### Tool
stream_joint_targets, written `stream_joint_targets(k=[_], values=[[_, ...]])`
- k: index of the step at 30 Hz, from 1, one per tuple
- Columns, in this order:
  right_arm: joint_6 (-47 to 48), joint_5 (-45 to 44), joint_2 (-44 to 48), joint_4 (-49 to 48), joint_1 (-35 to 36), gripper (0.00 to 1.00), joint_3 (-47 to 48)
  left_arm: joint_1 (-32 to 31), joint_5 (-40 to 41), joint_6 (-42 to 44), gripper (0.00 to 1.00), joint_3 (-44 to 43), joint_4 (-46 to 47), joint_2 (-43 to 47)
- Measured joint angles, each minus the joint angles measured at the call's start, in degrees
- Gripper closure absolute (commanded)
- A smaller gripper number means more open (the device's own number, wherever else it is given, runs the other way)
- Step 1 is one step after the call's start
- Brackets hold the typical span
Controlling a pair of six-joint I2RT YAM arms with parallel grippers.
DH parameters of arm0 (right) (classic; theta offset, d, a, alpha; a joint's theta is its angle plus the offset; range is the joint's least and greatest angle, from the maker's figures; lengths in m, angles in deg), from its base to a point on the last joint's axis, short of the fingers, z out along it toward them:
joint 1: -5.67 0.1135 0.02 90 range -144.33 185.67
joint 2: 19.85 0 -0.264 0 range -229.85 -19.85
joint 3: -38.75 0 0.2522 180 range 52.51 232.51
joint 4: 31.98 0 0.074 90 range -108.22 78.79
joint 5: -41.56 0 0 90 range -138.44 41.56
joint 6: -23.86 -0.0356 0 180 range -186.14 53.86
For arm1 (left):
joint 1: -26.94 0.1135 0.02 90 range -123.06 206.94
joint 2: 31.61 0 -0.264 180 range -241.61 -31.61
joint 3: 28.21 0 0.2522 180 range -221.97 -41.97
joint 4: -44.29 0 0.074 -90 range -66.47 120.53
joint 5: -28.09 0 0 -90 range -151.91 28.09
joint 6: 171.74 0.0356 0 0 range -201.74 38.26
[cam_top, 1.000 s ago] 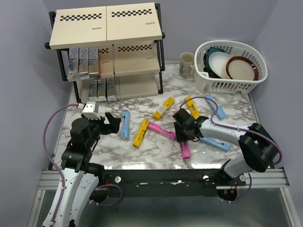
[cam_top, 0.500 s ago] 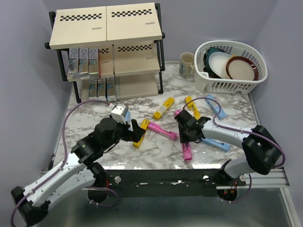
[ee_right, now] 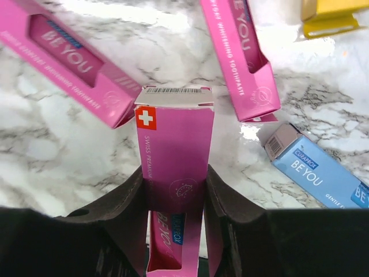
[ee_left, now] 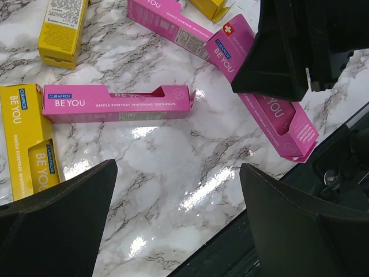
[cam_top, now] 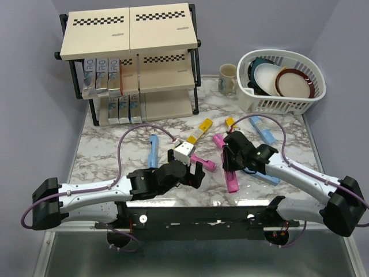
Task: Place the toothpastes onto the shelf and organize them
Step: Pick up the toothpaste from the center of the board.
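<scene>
Clamping pink carton (ee_right: 174,133), right tool (ee_right: 174,179) hides its middle; left tool (ee_left: 177,179) spread wide.

I count 3 pink cartons (ee_left: 118,104), 3 yellow cartons (cam_top: 199,131) and 3 blue cartons (cam_top: 151,151) off the shelf (cam_top: 130,29); 1 shelf, 1 mug (cam_top: 228,78), 1 basket (cam_top: 272,104).

Desk (cam_top: 98,144): white marble-pattern top with grey veins, glossy, reflecting light along the near edge.

Basket (cam_top: 277,105): white plastic, oval, slotted walls, standing at the far right corner of the desk.

- White plate (cam_top: 267,78), tilted on edge inside the basket.
- Dark red dish (cam_top: 294,82) just right of the plate, also leaning.
- Dark teal dish (cam_top: 256,65) behind the plate, mostly hidden.

Mug (cam_top: 228,78): cream with a blue-green print, upright, just left of the basket.

Walls (cam_top: 34,86): plain lilac, on the left, far and right sides.

Rail (cam_top: 57,217): ribbed aluminium strip along the near edge.
</scene>
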Motion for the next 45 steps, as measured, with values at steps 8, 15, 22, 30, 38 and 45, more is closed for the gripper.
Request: stream_joint_targets(k=[8,15,22,30,38,45], values=[[13.22,10.21,11.04,-1.46,0.02,0.74,-0.28,0.09,-3.1,10.03,0.01,-1.14,-0.83,4.35],[25.79,22.93,14.58,-0.94,0.04,0.73,1.95,0.79,-12.52,19.87,0.01,-2.97,-4.35,15.61],[38.51,31.87,13.73,1.99,0.81,0.73,9.49,1.6,-24.17,27.26,0.01,-10.12,-8.37,11.56],[47.63,37.22,13.66,5.27,3.67,0.74,10.69,2.75,-30.58,37.55,0.01,-12.61,-12.94,6.78],[50.77,38.73,13.7,6.14,7.02,0.73,10.69,5.79,-36.83,43.76,0.01,-12.72,-12.07,5.03],[51.45,39.12,14.4,6.12,8.66,0.73,10.69,9.4,-44.0,45.05,0.01,-11.23,-5.07,5.33]])
